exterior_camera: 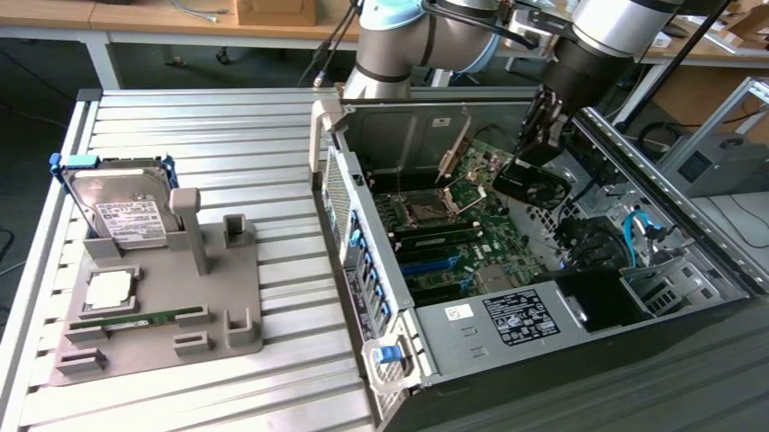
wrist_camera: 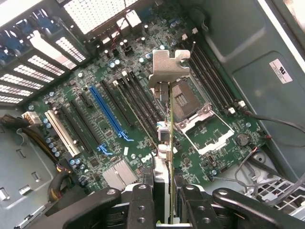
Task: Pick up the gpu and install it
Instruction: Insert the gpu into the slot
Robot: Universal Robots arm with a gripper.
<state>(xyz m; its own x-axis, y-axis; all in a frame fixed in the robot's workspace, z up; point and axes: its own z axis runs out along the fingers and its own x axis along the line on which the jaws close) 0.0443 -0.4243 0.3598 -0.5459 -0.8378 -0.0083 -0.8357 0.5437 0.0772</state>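
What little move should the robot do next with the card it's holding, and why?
Probably slide the gpu sideways toward the long blue slot. The fingers hold it edge-down above the motherboard, and it hangs beside the CPU socket, not yet over that slot.

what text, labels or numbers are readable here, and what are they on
Nothing reads clearly enough to quote.
Print on the hard drive, white label: too small.
Print on the black sticker inside the case: blurred.
Print on the small white sticker beside it: too small.
Mark on the white label on the case wall: illegible.
On the gpu: no legible text.
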